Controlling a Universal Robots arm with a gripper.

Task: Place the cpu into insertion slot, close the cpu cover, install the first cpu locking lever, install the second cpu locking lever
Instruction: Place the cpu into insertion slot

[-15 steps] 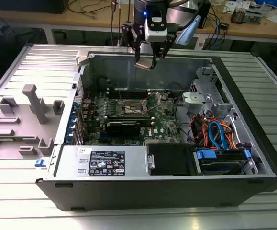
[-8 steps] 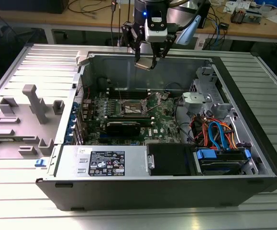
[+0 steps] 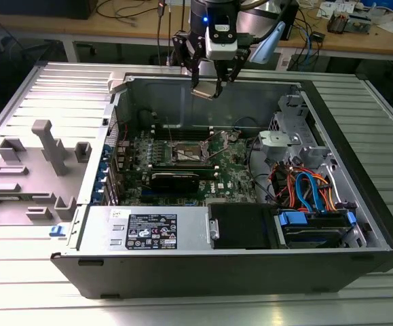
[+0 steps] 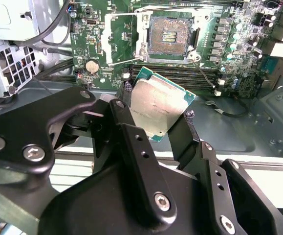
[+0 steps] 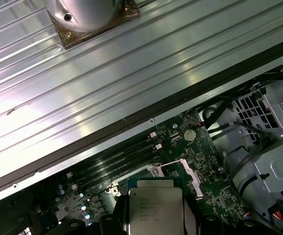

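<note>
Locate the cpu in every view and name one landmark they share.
Exterior view: the cpu, held by the claw, above the insertion slot.
Second wrist view: cpu tilted in the claw, the slot beyond it.
First wrist view: cpu partly hiding the slot.
Shared landmark: the insertion slot.

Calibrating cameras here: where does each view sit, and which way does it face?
Exterior view: off the arm, looking down into the open case; the gripper shows, clamping the cpu.
Second wrist view: on the wrist, looking along its fingers toward the insertion slot.
First wrist view: on the wrist, looking over the motherboard to the case's rim.
Both wrist views share the cpu.
</note>
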